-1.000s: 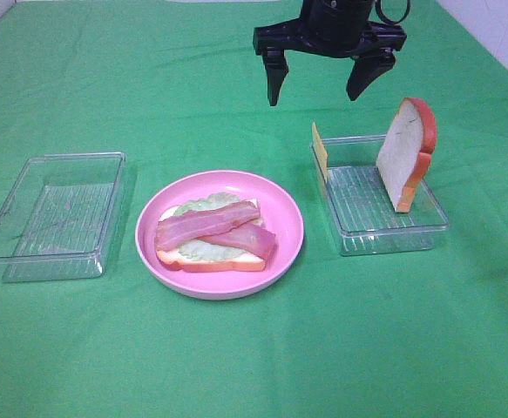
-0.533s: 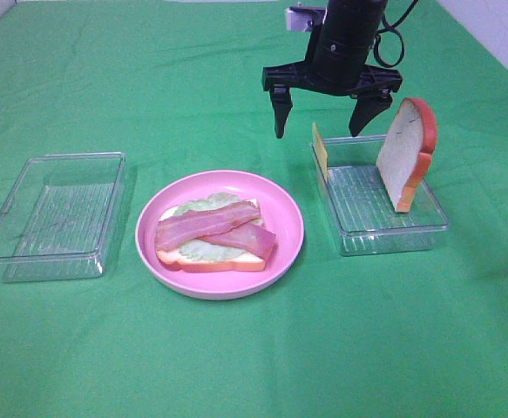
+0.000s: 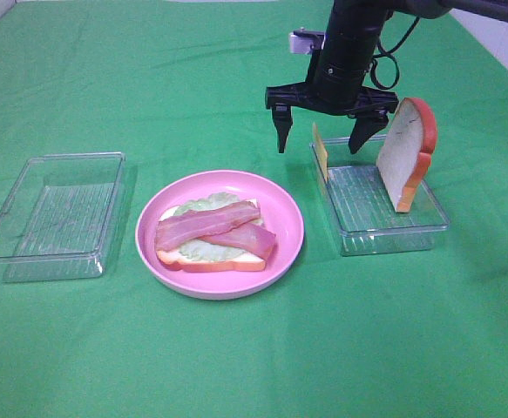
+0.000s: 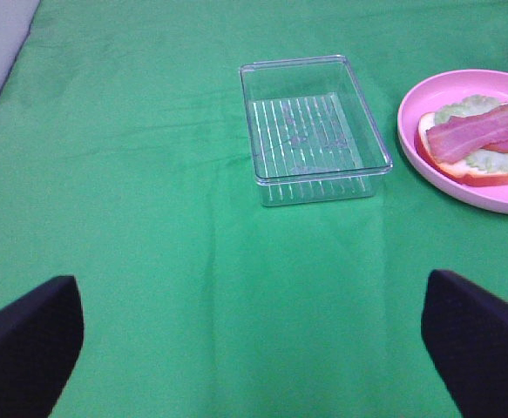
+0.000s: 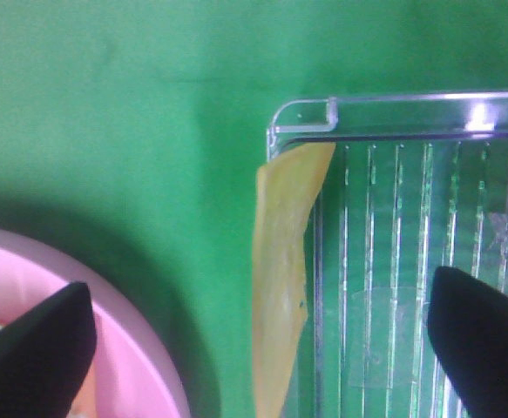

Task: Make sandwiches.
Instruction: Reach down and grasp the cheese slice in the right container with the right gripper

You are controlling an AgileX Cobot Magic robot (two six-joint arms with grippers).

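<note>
Right gripper [image 3: 319,148]: jaws wide, empty, over cheese [image 3: 321,161], one finger each side.
Cheese: on edge at plate-side wall of right tray [image 3: 393,237]; inside or outside wall unclear.
Bread slice [image 3: 403,161]: leaning upright in same tray.
Open sandwich [image 3: 227,259]: lettuce [image 3: 193,207] and bacon [image 3: 206,225] on top, on plate [image 3: 287,218].
Left gripper [image 4: 254,348]: jaws wide, empty, above cloth [image 4: 149,218] near left tray [image 4: 319,183].

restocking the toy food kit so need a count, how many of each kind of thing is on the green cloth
clear trays: 2
pink plate: 1
bread slices: 2
bacon strips: 2
lettuce leaf: 1
cheese slice: 1
total: 9
</note>
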